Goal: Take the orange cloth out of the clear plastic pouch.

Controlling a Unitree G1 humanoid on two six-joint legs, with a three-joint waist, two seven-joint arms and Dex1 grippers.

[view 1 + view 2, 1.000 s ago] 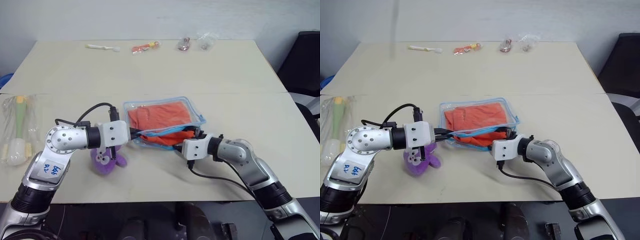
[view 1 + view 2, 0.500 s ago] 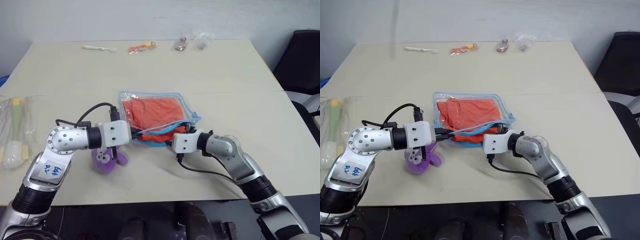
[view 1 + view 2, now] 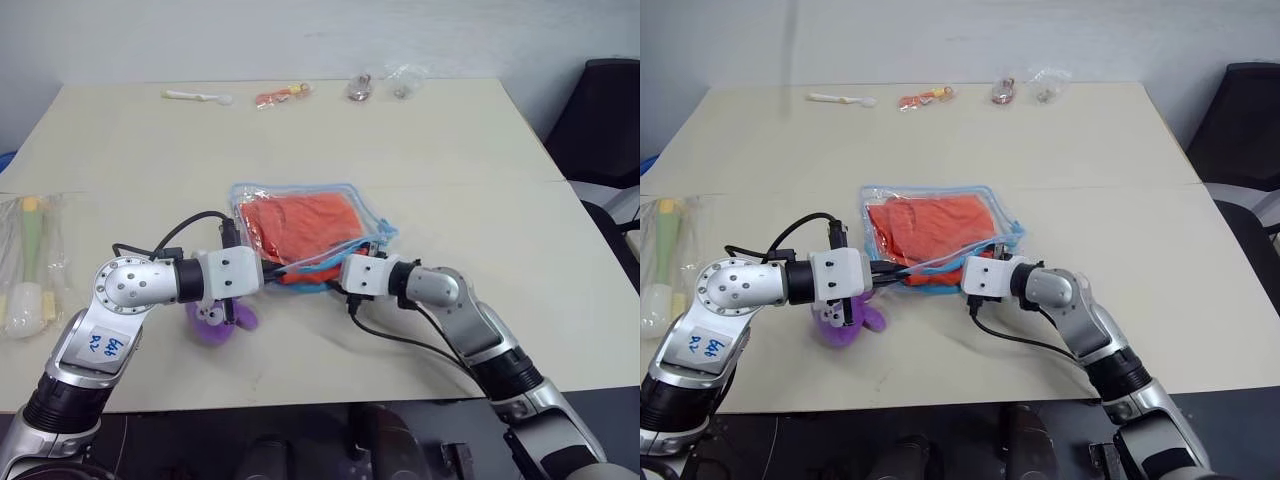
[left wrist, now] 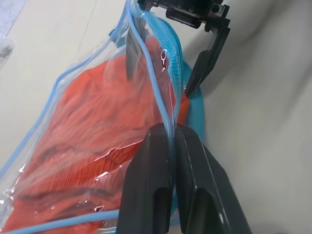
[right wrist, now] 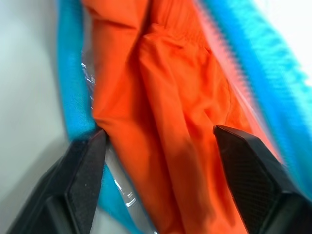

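The pouch [image 3: 305, 222] lies near the middle of the table [image 3: 470, 160], with the cloth [image 3: 300, 224] inside it. The pouch's near edge is lifted and its mouth stands open.

The left gripper [image 4: 171, 141] is clamped tight on the upper flap of the pouch at its blue zipper trim, holding that flap up off the table. In the left wrist view the two fingers [image 4: 151, 170] press together with the clear film and trim pinched between them.

The right gripper [image 5: 161, 141] is spread wide at the pouch mouth. In the right wrist view its fingers [image 5: 85, 170] stand on either side of a fold of the cloth, with blue trim beside each finger; contact with the cloth cannot be confirmed. It holds nothing.

A purple plush [image 3: 222, 320] sits on the table just under the left gripper. A clear bag [image 3: 30, 262] with a green-white item lies at the table's left edge. Small items [image 3: 285, 94] are lined up along the far edge.
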